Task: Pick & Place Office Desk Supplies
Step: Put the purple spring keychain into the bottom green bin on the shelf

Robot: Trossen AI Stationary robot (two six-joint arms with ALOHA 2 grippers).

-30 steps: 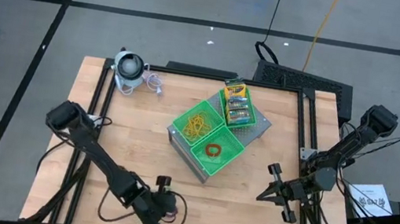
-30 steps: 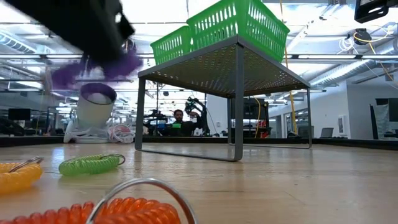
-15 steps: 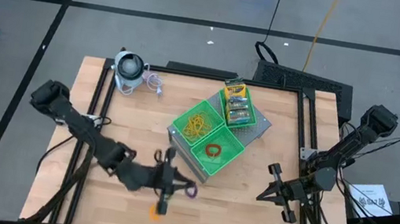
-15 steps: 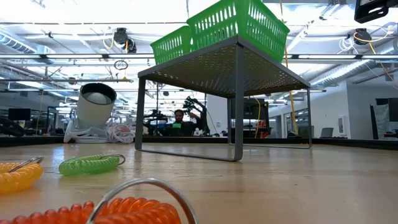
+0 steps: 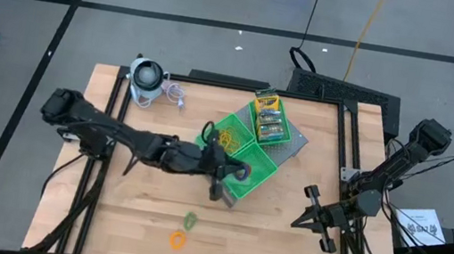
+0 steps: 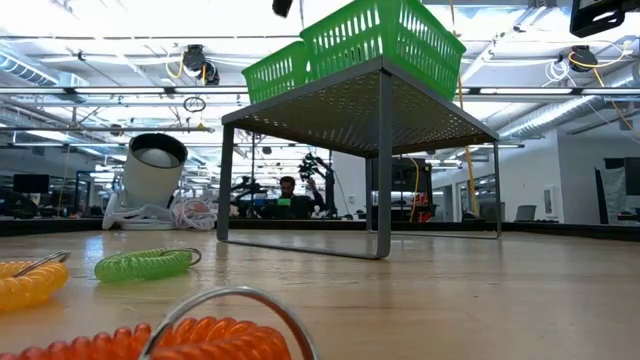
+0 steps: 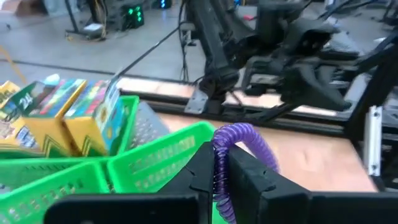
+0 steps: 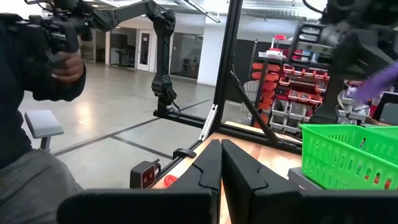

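Swung up from the table's six o'clock edge, the left gripper hangs over the green plastic mesh tray near centre in the high view, while the right gripper waits shut at four o'clock. From the left wrist, its fingers pinch a purple coiled plastic ring above the tray's rim; released now, the springy coil could catch that rim and bounce out.

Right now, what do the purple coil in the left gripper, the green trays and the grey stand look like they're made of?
Purple coil: likely soft plastic, glossy, wound like a spiral cord. Green trays: probably moulded plastic, judging by the slotted mesh walls and slight sheen. Grey stand: looks like painted metal, matte, with thin straight legs and a perforated top.
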